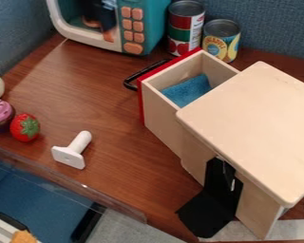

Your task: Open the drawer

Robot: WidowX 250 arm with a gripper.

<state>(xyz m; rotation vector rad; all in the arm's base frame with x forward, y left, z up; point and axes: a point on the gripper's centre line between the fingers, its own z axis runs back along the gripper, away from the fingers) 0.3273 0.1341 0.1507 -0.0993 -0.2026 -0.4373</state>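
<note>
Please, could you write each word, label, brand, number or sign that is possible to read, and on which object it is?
"PINEAPPLE": on the yellow-labelled can.
Red-and-green can: its print is too small to read.
Toy microwave: any marks on its buttons are too small to read.

A hand could pass over the counter [78, 95] between strawberry [24, 127] and drawer handle [144, 72]; cans [185, 28] hem in the drawer's [161, 116] far corner.

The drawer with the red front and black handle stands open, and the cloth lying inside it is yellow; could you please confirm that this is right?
Not quite: the camera view shows that the cloth inside the drawer is blue, not yellow. The drawer does stand open, and its front is red and its handle black.
</note>
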